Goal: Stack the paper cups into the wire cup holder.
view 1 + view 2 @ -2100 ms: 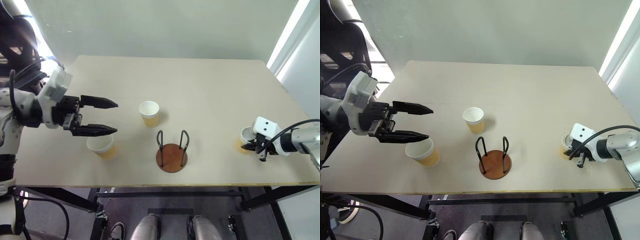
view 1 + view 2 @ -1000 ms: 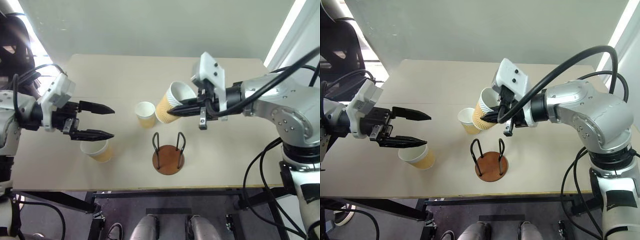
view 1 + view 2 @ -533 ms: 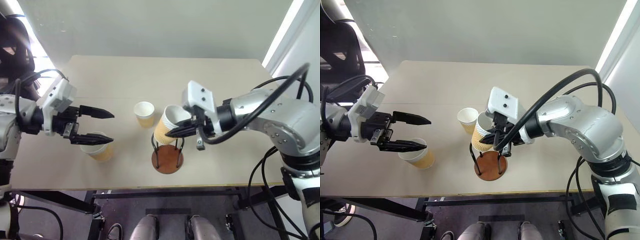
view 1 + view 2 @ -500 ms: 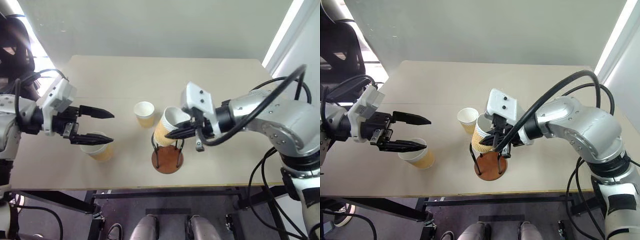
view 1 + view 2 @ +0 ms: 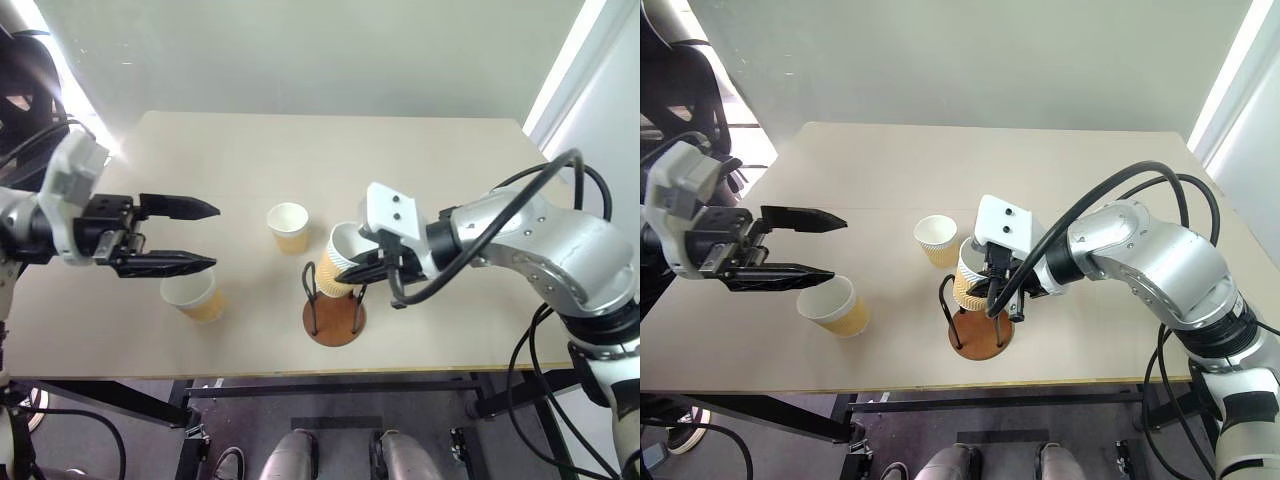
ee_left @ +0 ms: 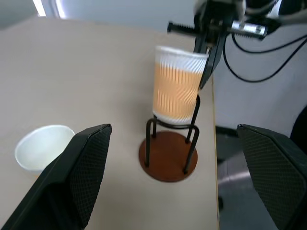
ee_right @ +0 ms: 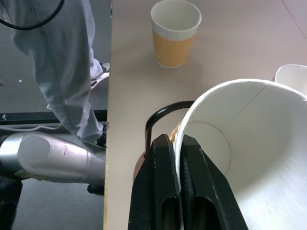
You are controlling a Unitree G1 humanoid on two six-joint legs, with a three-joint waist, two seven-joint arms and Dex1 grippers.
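Note:
My right gripper (image 7: 176, 141) is shut on the rim of a yellow-tan paper cup (image 5: 342, 260), one finger inside and one outside. The cup hangs nearly upright, its bottom between the tops of the two black wire loops of the wire cup holder (image 5: 334, 322). A second paper cup (image 5: 289, 226) stands just left of and behind the holder. A third paper cup (image 5: 193, 297) stands at the front left. My left gripper (image 5: 205, 236) hovers open just above and behind this third cup, pointing toward the holder, with nothing between its fingers.
The light wooden table (image 5: 450, 180) has bare room on its right half and along the back. Its front edge runs close below the holder's brown base. Past the table's edge, a person's grey trouser leg (image 7: 67, 57) shows in the right wrist view.
My right gripper has lowered the held cup and turned it more upright, from above the holder down to the tops of the wire loops. My left gripper has drawn back and up a little.

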